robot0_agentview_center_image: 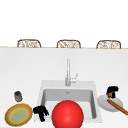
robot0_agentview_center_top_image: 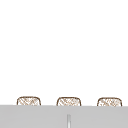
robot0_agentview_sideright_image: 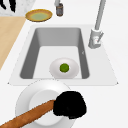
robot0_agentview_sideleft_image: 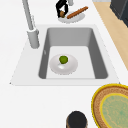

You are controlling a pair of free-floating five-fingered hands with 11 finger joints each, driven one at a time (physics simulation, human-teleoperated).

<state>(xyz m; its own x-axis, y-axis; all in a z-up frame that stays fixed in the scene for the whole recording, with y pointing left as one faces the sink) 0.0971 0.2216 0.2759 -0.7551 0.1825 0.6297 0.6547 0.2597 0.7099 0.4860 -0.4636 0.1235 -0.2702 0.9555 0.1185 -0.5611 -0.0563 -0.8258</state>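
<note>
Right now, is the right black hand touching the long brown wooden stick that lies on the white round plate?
Not touching. In the right side view the right black hand covers the end of the brown wooden stick over the white round plate, but the left side view shows a small gap between them.

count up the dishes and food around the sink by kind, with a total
white plates: 2, one in the sink basin, one on the counter under the right hand
yellow-rimmed plate: 1
dark cup: 1
green lime: 1
brown baguette: 1
total: 6
</note>
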